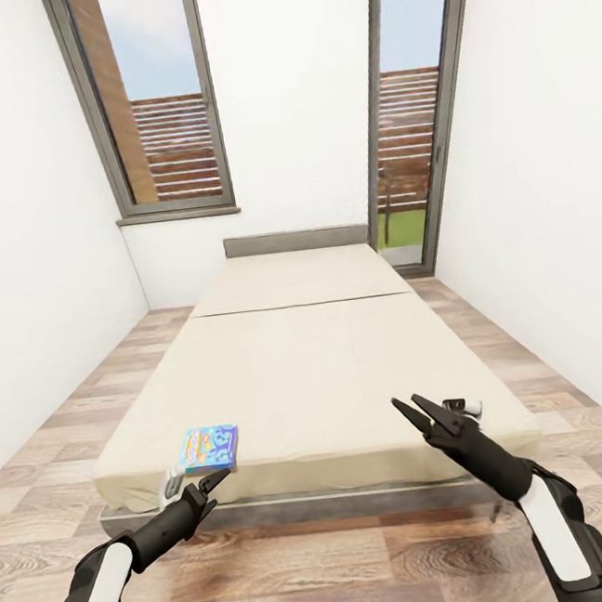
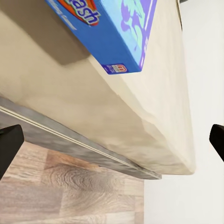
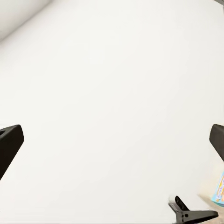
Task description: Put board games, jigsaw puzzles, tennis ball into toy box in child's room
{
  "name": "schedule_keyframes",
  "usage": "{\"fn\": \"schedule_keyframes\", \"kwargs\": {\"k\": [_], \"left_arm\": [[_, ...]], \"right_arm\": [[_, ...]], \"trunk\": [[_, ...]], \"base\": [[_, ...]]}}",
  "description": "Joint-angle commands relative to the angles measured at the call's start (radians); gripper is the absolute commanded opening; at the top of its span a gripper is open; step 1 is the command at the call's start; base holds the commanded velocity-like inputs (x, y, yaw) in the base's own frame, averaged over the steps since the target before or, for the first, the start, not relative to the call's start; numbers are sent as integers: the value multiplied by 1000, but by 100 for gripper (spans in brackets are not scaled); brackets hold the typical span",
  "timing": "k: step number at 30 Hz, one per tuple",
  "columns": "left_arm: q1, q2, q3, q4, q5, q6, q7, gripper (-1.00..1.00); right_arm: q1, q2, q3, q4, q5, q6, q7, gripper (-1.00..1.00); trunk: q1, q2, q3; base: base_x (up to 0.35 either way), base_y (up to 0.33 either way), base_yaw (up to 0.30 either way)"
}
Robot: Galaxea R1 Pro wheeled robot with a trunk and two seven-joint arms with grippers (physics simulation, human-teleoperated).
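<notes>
**Black arms with white panels**

Each arm is a chain of rounded matte black segments, with a long white rounded panel set into the forearm. The left tool (image 1: 212, 482) ends in two slim, pointed black fingers, with a pale grey bracket beside its wrist. The right tool (image 1: 412, 407) has matching tapered black fingers and a small white-and-black fitting behind them. In the wrist views the fingertips (image 2: 9, 142) appear as dark blunt blocks.
</notes>
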Motion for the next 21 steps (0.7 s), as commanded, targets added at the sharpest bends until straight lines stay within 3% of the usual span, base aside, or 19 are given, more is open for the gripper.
{"fn": "schedule_keyframes", "kwargs": {"k": [1, 6, 11, 21], "left_arm": [[-1, 0, 2, 0, 2, 7, -2, 100], [-1, 0, 2, 0, 2, 7, -2, 100], [-1, 0, 2, 0, 1, 7, -1, 100], [-1, 0, 2, 0, 3, 7, -2, 100]], "right_arm": [[0, -1, 5, -19, -5, 18, 0, 100], [19, 1, 44, -156, -4, 126, 0, 100], [78, 5, 74, -235, -2, 218, -1, 100], [128, 7, 81, -267, -3, 262, -5, 100]], "trunk": [[0, 0, -1], [0, 0, -1], [0, 0, -1], [0, 0, -1]], "base": [[0, 0, 0], [0, 0, 0], [0, 0, 0], [0, 0, 0]]}}
